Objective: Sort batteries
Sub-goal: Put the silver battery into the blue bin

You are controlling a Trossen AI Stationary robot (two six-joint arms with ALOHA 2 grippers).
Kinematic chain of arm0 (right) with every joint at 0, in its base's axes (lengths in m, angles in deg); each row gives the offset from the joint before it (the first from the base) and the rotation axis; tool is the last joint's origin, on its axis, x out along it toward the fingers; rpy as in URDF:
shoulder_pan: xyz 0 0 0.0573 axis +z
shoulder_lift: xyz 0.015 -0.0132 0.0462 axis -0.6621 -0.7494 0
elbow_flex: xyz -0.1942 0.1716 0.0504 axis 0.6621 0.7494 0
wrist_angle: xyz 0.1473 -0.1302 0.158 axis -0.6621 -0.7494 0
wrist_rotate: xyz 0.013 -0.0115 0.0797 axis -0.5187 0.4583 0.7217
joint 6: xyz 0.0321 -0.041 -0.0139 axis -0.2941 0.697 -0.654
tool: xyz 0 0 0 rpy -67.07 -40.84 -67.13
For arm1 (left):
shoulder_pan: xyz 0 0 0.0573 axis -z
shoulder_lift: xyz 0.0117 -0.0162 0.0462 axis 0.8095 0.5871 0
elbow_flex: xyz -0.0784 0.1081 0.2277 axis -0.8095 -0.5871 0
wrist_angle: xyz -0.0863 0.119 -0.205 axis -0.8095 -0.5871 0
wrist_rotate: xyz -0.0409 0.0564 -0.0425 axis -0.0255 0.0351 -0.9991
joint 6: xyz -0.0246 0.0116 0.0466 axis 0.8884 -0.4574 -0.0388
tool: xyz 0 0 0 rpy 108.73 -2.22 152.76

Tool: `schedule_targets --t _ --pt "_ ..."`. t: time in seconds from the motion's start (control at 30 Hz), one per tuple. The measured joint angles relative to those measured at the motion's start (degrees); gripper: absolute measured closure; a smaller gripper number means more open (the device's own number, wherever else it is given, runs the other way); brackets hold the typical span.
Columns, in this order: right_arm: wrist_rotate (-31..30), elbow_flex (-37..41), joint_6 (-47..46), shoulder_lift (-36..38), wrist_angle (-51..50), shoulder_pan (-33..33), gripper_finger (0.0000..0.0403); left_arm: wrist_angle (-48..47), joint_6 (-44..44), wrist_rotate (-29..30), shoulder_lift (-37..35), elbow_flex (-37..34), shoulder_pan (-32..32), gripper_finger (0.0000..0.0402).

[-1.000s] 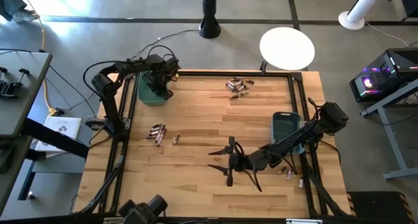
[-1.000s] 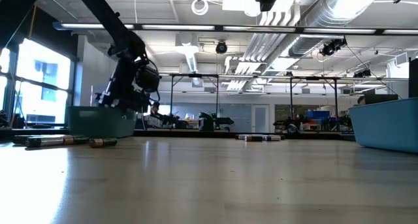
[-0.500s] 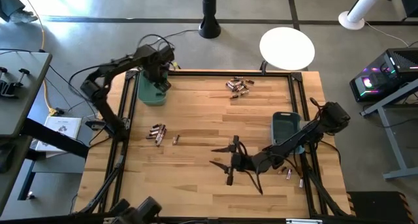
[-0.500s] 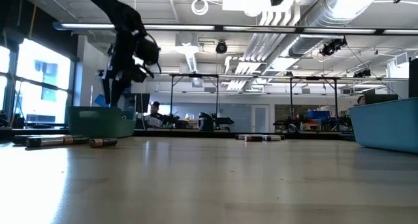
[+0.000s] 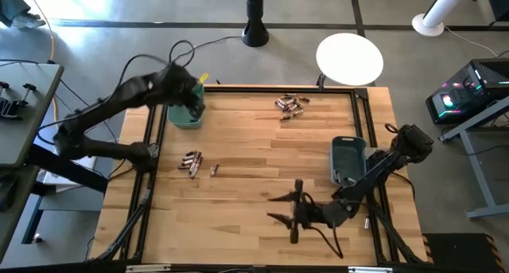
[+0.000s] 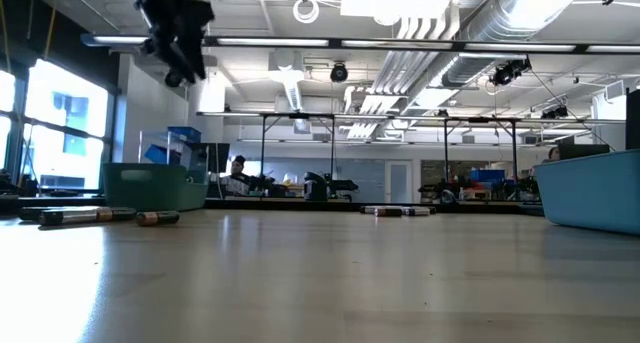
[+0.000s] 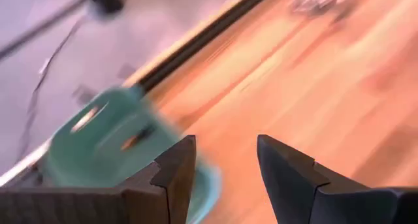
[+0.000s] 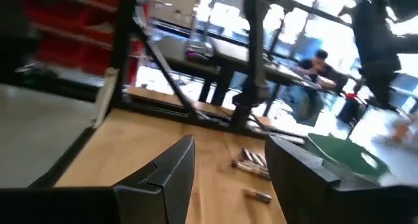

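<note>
Batteries lie in loose groups on the wooden table: one group (image 5: pixel 290 104) near the far edge, another (image 5: pixel 191 161) at the left with a single cell (image 5: pixel 214 169) beside it. My left gripper (image 5: pixel 196 107) hangs open and holds nothing, high above the green bin (image 5: pixel 183 115) at the far left corner. In the left wrist view the bin (image 7: pixel 111 152) shows blurred past the gripper (image 7: pixel 225 142). My right gripper (image 5: pixel 278 209) stands open above the near middle of the table, pointing level toward the left group (image 8: pixel 251 165), with nothing between its fingers (image 8: pixel 228 145).
A blue-grey bin (image 5: pixel 347 160) stands at the table's right side beside my right arm. A black frame rail (image 5: pixel 262 88) runs round the table's edges. In the low view the left batteries (image 6: pixel 85 215) lie in front of the green bin (image 6: pixel 150 186).
My left gripper has risen well above the green bin and drawn back toward the table's far left corner, tipping from pointing steeply down to a slant. My right gripper has shifted a little toward the table's near and right edges.
</note>
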Motion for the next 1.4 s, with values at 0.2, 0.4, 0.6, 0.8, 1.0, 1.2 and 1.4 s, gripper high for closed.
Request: schedule_targets --t 0.2,0.4,0.6,0.8,1.0,1.2,1.4 --pt "-11.03 -4.52 7.76 0.00 -2.58 -0.68 0.0222 17.34 0.82 -0.28 -7.70 -9.65 14.05 0.0243" --pt "-30.37 -15.94 4.39 0.09 -27.40 3.21 0.0222 21.12 1.16 -1.25 -10.59 -14.79 26.50 0.0243" --pt "2.03 -30.10 -35.50 0.15 -69.23 5.46 0.0222 22.65 2.72 4.32 -10.73 -15.08 36.32 0.0243" --pt "28.02 -31.40 -65.47 0.02 -85.28 4.63 0.0222 24.52 -0.13 7.73 -10.49 -15.08 40.42 0.0243" --pt "39.91 -25.50 -92.47 0.02 -94.30 7.70 0.0222 24.49 -1.50 9.94 -9.47 -15.08 42.53 0.0243" --pt "56.75 -15.06 -115.18 0.02 -95.39 11.09 0.0222 24.14 -2.73 10.01 -8.15 -15.10 43.82 0.0243" --pt "58.84 -7.46 -125.50 0.00 -95.56 13.21 0.0222 28.70 -4.21 10.32 -7.61 -18.52 44.50 0.0243"
